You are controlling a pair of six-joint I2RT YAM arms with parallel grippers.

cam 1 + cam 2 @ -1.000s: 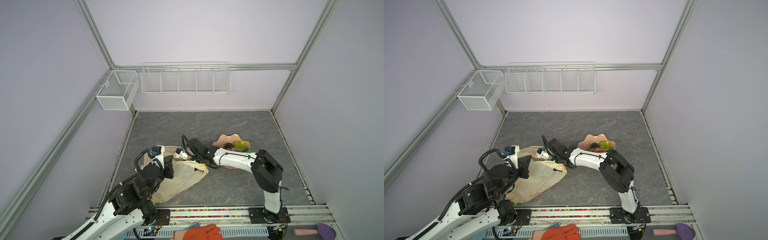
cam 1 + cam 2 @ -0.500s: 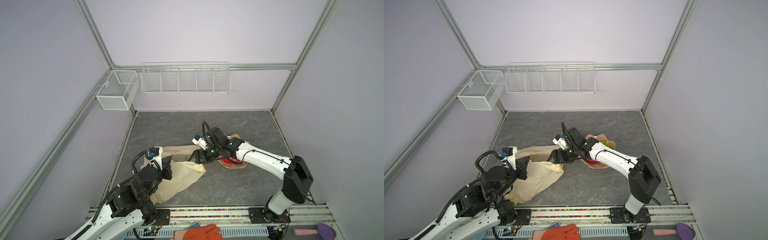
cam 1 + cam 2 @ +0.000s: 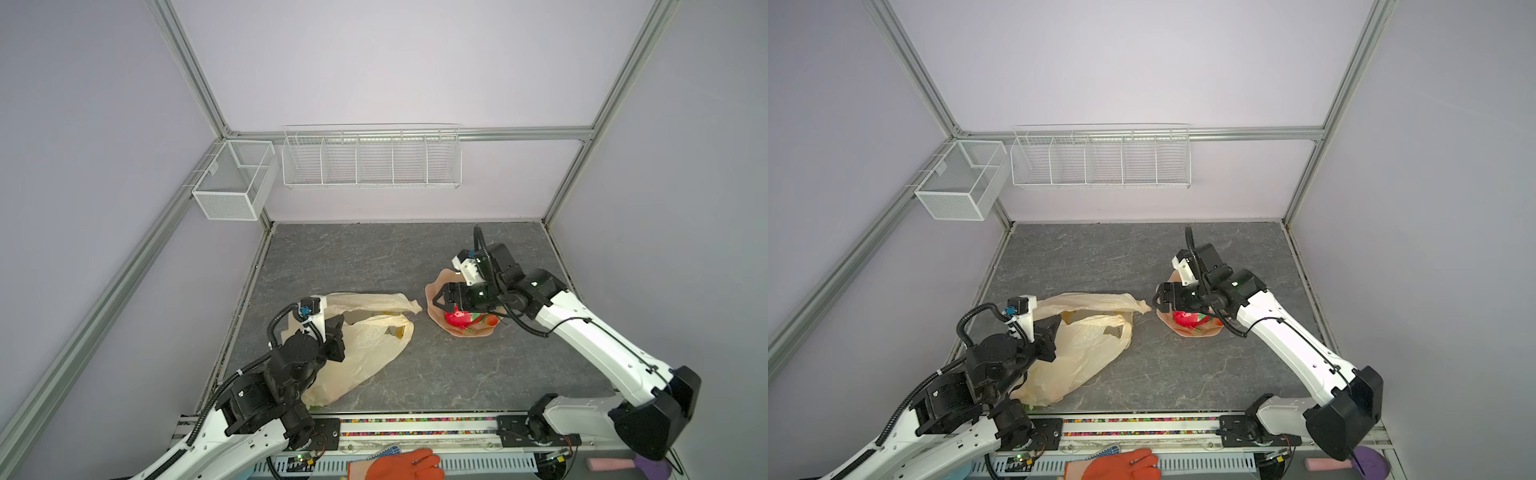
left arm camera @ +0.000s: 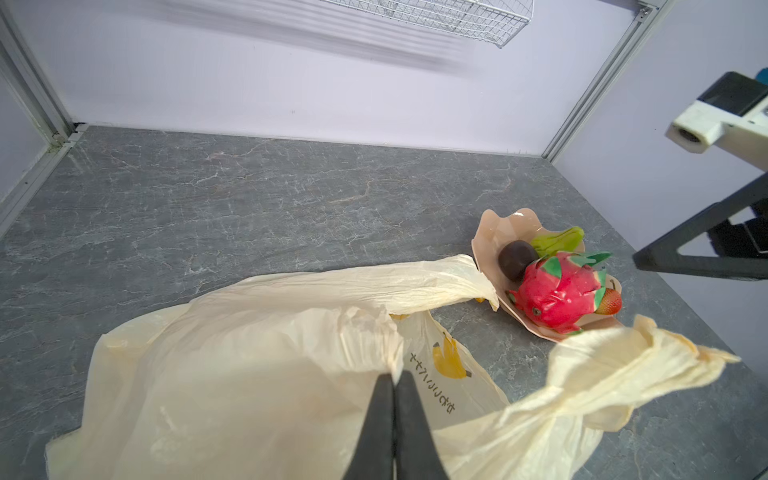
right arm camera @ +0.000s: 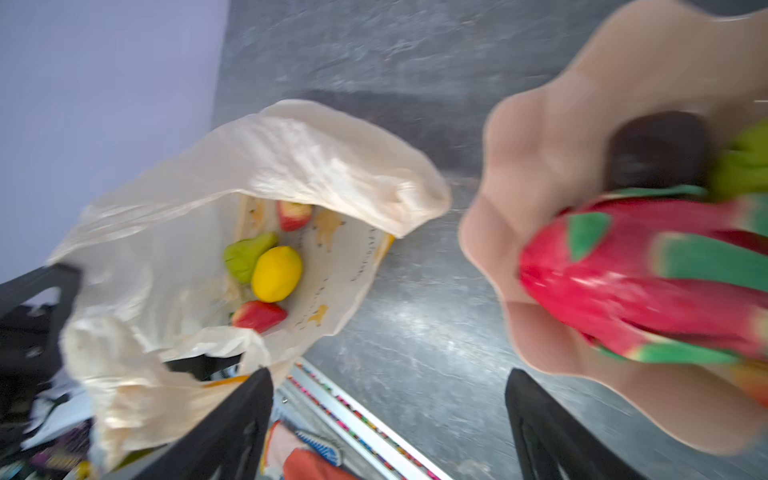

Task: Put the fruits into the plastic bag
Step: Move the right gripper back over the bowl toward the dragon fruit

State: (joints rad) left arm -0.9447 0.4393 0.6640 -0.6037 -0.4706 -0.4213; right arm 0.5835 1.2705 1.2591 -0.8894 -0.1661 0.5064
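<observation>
- Translucent cream-yellow plastic bag [image 3: 365,349]: rim pinched by left tool [image 4: 393,378].
- Red dragon fruit [image 4: 561,291] with green scales: lies on peach wavy-edged plate [image 4: 492,226]; right tool [image 5: 388,374] spread, empty, above.

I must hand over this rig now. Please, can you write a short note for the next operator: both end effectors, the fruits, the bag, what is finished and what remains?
Left end effector: shut on the rim of the plastic bag, holding its mouth open.
Right end effector: open, empty, hovering by the bag-side edge of the peach plate.
Done: lemon, green piece, red piece and second red piece lie in the bag.
Left: dragon fruit, dark-brown piece, leafy green piece and strawberry, all on the plate.
</observation>
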